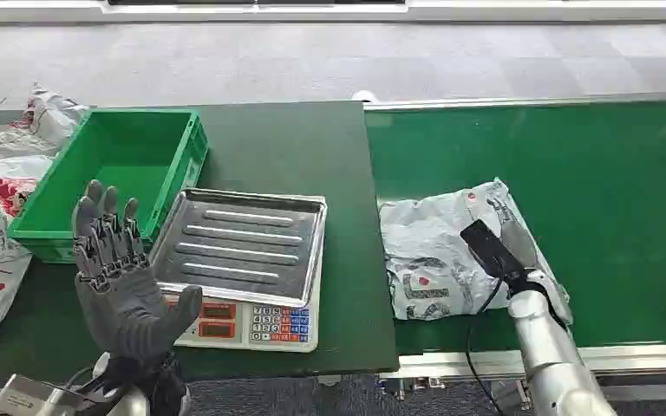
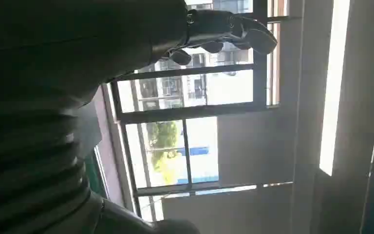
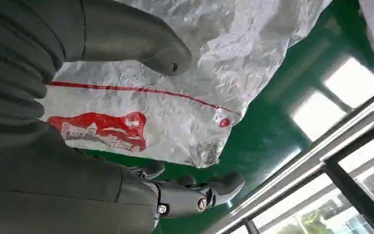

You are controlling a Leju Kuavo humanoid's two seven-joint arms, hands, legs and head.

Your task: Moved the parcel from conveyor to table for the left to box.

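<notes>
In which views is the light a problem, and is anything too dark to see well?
Left wrist view: bright windows leave the left hand a dark silhouette. Right wrist view: the windows glare on the conveyor. Head view: even light, parcel clear.

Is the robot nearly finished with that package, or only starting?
Only starting. The parcel lies on the green conveyor. The right hand reaches over it; whether it grips is unclear. The left hand waits open, raised near the scale. Left to do: carry the parcel to the table, then into the green box.
</notes>
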